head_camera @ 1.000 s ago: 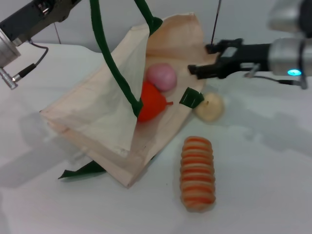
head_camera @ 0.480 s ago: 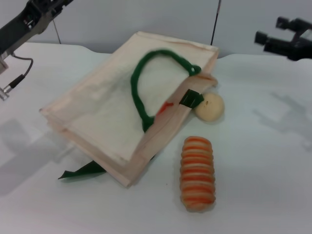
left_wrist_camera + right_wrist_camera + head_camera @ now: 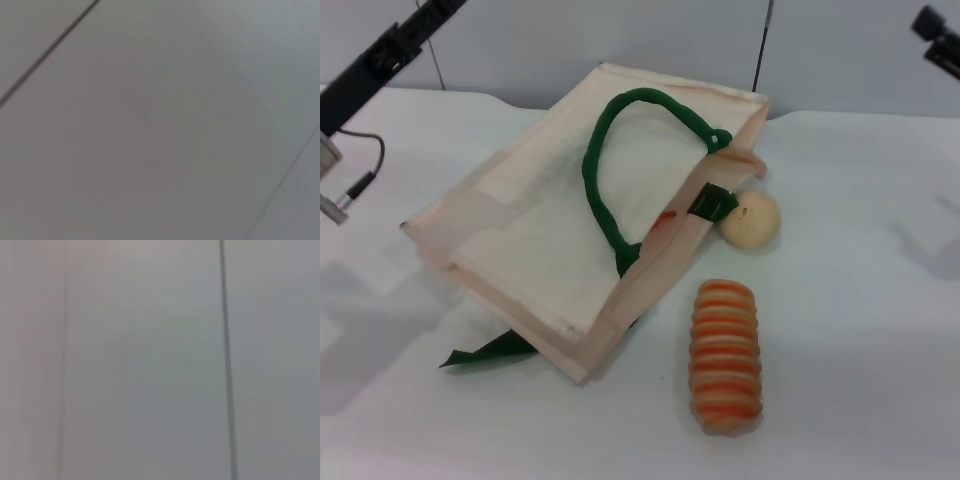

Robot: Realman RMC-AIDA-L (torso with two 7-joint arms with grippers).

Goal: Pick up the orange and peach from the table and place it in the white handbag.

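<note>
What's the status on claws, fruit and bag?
Left claw partly in view, upper left; right claw barely in frame, far right. Cream cloth tote with green rope handles lies flat; red-orange sliver at its mouth. Nothing blocking.

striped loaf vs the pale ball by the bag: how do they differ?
Shape: the orange-and-cream striped bread loaf is a long ribbed cylinder; the pale cream-yellow ball is round and smooth.
Colour: the loaf is banded in two colours, the ball is plain.
Place: the ball lies against the cream cloth tote bag by its green strap; the loaf lies nearer the camera, apart from the ball.
Both rest on the white table.
</note>
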